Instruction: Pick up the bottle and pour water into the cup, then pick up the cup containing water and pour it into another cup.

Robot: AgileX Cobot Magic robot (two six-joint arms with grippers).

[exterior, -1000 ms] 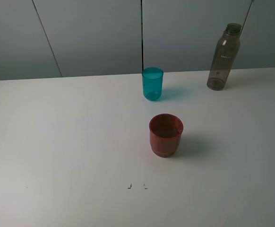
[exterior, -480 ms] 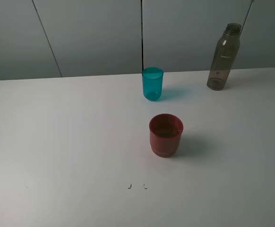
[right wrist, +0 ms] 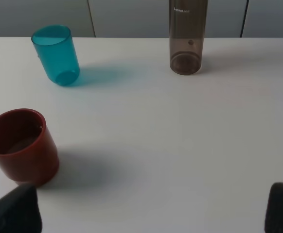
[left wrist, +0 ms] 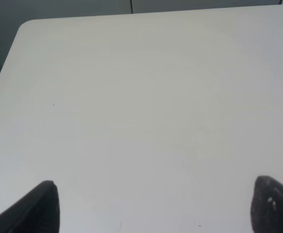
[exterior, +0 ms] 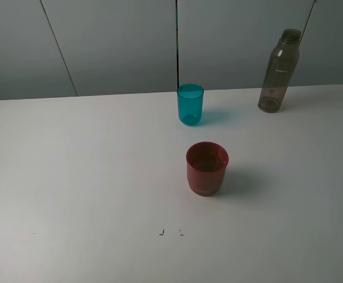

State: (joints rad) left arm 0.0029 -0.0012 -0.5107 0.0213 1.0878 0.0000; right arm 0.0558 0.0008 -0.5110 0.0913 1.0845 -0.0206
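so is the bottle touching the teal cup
No, the bottle stands upright well apart from the teal cup, with bare table between them.
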